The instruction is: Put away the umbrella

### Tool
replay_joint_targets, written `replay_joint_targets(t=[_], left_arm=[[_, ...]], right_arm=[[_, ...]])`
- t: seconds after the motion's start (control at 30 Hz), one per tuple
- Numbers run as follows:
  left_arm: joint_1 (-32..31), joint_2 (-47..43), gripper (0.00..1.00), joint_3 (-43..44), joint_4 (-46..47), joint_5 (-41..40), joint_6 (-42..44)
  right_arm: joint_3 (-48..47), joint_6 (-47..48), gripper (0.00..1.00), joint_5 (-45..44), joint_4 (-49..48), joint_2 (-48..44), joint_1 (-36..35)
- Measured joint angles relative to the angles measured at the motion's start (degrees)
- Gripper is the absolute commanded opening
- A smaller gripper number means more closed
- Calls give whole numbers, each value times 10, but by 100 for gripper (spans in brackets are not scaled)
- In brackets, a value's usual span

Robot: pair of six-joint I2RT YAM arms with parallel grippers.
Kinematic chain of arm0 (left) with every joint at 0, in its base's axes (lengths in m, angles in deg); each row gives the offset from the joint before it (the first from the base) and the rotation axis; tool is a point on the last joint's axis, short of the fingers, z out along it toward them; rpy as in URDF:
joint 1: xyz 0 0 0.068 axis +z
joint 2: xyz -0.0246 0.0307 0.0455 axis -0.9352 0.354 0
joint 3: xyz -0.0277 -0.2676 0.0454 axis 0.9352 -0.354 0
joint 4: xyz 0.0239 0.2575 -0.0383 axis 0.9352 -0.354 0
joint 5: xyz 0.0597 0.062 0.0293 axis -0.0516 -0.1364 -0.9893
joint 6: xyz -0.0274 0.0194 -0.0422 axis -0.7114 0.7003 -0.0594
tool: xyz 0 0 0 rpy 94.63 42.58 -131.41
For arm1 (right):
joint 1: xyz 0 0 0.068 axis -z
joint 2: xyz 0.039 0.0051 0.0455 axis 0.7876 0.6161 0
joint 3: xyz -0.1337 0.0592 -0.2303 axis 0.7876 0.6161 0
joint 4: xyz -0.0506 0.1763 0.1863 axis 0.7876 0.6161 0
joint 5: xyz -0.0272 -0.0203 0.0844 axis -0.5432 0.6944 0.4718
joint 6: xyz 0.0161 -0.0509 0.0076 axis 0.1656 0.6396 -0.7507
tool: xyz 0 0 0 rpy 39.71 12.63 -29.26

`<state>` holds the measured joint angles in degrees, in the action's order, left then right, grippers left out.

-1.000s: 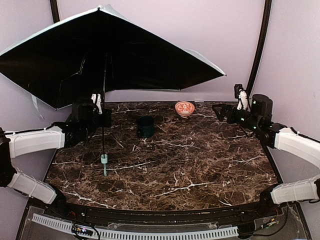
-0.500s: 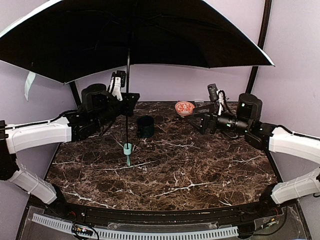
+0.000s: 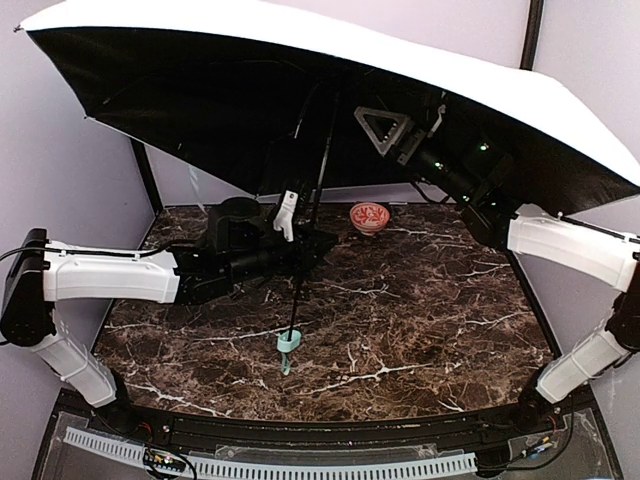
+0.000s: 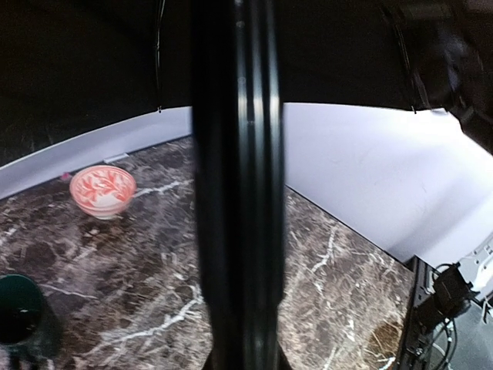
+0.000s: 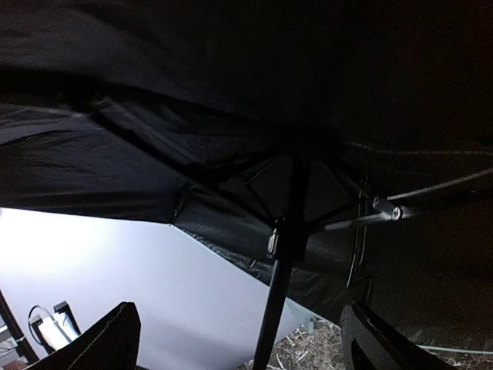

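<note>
The umbrella [image 3: 250, 110] is open and tilted, its black-lined canopy spreading over most of the marble table [image 3: 430, 330]. The left gripper [image 3: 305, 246] is clamped on the thin black shaft [image 3: 296, 300] about midway along it. The mint-green handle [image 3: 287, 346] at the shaft's foot is low over the table; contact cannot be judged. Right of the shaft and higher, under the canopy, the right gripper [image 3: 398, 132] has its fingers spread, holding nothing. A red-patterned bowl [image 3: 369, 216] sits behind the shaft.

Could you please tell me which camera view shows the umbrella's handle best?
Top external: only it shows the mint handle. Left wrist shows the black shaft and part of the canopy; right wrist shows shaft and canopy from below.
</note>
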<state>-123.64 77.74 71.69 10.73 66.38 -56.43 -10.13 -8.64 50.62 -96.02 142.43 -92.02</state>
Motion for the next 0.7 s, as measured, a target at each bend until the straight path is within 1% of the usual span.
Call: replay_joint_targets(t=[0.13, 0.3, 0.43, 0.53, 0.63, 0.7], left_arm=[[-15, 5, 0, 0, 10, -3, 4], [-32, 5, 0, 10, 12, -18, 34], [-43, 5, 0, 12, 16, -27, 43], [-43, 5, 0, 12, 16, -28, 43], [-43, 6, 0, 12, 16, -29, 41], [-44, 7, 0, 12, 17, -27, 42]], right_arm=[[-21, -3, 91, -52, 9, 13, -7], [-62, 5, 82, -87, 56, 32, -8], [-62, 15, 81, -95, 54, 35, -8], [-66, 25, 77, -94, 52, 39, -8], [-67, 30, 80, -90, 43, 45, -8], [-67, 32, 85, -82, 31, 51, -8]])
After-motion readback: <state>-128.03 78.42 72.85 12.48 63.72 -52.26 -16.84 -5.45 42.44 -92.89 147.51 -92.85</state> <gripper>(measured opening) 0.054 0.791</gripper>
